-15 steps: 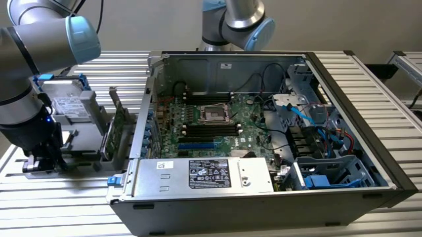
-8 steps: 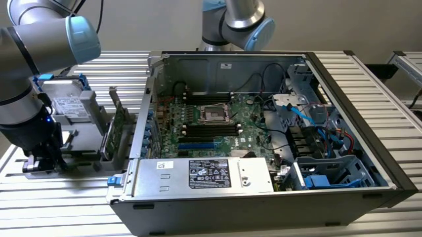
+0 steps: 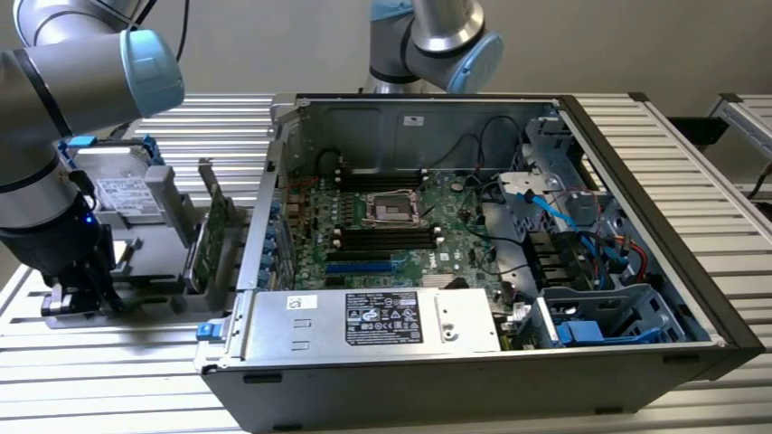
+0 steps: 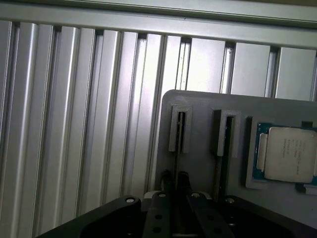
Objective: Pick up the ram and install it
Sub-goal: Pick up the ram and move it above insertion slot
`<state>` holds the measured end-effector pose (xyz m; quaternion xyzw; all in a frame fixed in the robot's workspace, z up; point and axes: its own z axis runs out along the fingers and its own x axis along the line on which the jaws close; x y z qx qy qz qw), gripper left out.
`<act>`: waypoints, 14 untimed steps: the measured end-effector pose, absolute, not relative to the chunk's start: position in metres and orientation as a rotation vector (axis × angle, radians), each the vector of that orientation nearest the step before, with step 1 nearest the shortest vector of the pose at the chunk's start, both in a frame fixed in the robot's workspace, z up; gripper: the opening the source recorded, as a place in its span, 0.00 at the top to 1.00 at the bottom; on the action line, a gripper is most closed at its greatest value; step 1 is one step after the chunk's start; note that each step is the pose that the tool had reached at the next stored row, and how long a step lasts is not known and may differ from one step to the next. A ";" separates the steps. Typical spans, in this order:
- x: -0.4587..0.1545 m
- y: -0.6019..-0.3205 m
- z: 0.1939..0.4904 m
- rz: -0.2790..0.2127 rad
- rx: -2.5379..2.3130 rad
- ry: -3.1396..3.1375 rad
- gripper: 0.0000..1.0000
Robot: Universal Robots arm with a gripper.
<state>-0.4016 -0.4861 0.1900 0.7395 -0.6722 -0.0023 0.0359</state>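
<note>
Gripping the ram point(image 4: 177, 157) with the gripper point(image 4: 175, 179) drawn narrow — at the grey holder point(image 4: 203, 106).
Standing upright and edge-on in one slot of that holder, pinched between the dark fingers point(image 4: 167, 183); just beside a second slot point(image 4: 228, 136) and near a processor chip point(image 4: 290, 153), on the slatted table point(image 4: 74, 124) — outside the open computer case point(image 3: 422, 117), to the exterior view's left of it.

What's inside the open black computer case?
A green motherboard, a blue cable and a silver labelled power supply box; whatever lies under that box is covered.
</note>
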 end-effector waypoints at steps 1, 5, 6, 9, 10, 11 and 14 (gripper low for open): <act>-0.402 -0.486 0.190 -0.007 2.271 -2.065 0.84; -0.402 -0.486 0.190 -0.007 2.271 -2.065 0.84; -0.402 -0.486 0.190 -0.007 2.271 -2.065 0.84; -0.401 -0.486 0.190 -0.007 2.272 -2.065 0.84; -0.402 -0.486 0.191 -0.007 2.272 -2.065 0.84; -0.402 -0.486 0.192 -0.007 2.271 -2.065 0.84; -0.402 -0.486 0.196 -0.007 2.271 -2.065 0.84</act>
